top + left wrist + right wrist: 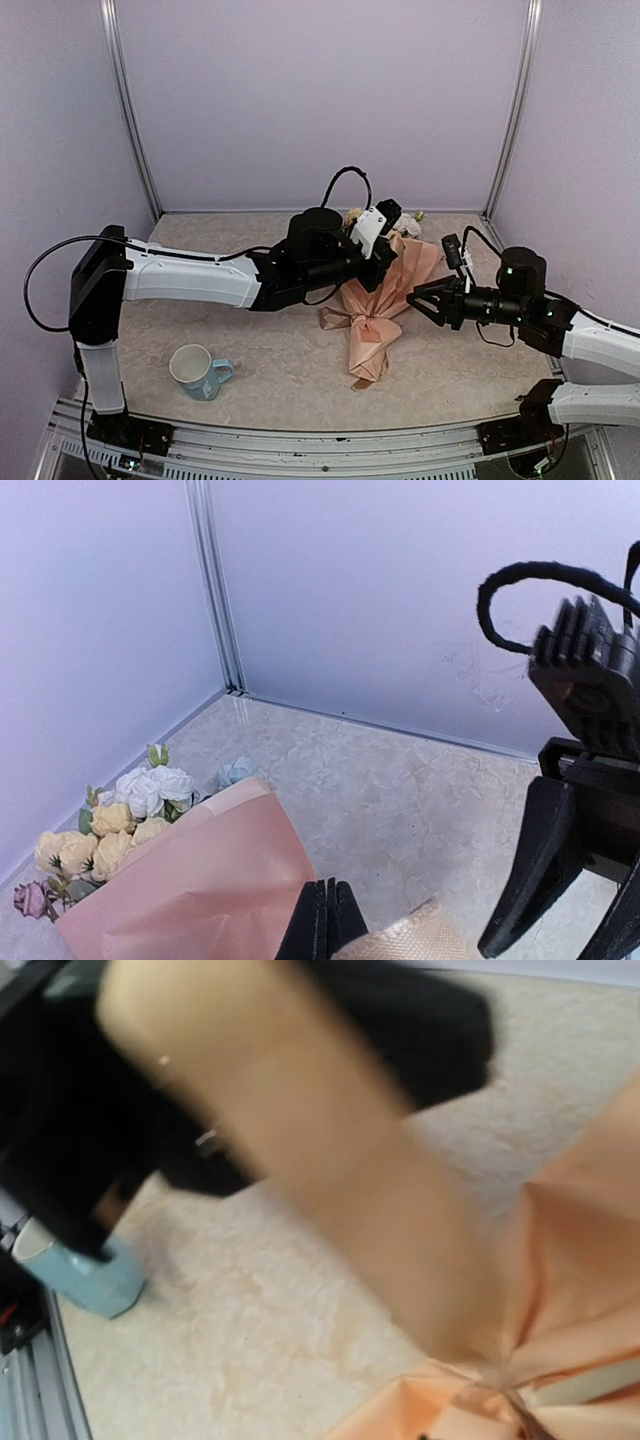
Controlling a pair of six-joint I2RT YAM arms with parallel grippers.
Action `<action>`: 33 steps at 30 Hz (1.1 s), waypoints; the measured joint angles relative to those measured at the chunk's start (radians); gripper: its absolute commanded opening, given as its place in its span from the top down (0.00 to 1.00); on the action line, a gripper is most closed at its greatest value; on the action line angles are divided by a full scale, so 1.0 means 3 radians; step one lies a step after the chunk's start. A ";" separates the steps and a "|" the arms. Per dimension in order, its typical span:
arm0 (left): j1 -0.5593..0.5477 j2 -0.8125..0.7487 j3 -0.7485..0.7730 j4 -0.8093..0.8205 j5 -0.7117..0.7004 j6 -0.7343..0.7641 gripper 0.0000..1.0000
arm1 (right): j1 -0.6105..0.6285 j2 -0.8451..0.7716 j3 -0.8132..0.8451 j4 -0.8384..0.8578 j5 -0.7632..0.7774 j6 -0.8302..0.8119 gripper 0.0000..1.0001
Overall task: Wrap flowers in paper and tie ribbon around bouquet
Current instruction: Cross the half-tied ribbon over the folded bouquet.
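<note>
The bouquet lies on the table, its flowers (405, 222) toward the back wall and its peach paper (375, 340) narrowing to a waist, then flaring toward me. My left gripper (384, 272) hovers over the upper cone. In the left wrist view it (325, 918) is shut, with the tan ribbon (420, 938) coming out beside its fingers, next to the paper (190, 880) and the blooms (130, 800). In the right wrist view the ribbon (300, 1160) runs as a blurred band down to the paper's (580, 1240) pinched waist. My right gripper (418, 303) stands open just right of the waist.
A pale blue mug (200, 372) stands near the front left of the table, also in the right wrist view (85, 1275). Lilac walls with metal corner posts (130, 110) close in the back and sides. The right arm's wrist (585, 740) looms close at the right of the left wrist view.
</note>
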 measured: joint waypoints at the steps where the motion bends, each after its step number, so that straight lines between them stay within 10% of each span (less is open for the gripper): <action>1: 0.0013 0.0022 0.0013 0.0003 0.0005 -0.0050 1.00 | 0.0014 -0.0001 -0.0042 0.0058 -0.0029 0.0001 0.62; 17: 0.0211 0.0070 0.0008 0.0184 0.0313 -0.0627 1.00 | 0.0229 0.2345 -0.0020 0.1883 -0.0441 0.0203 0.74; 33: 0.0098 -0.0131 -0.0201 0.0261 0.0356 -0.0656 1.00 | 0.0248 0.2902 0.0061 0.1773 0.0109 0.0142 0.79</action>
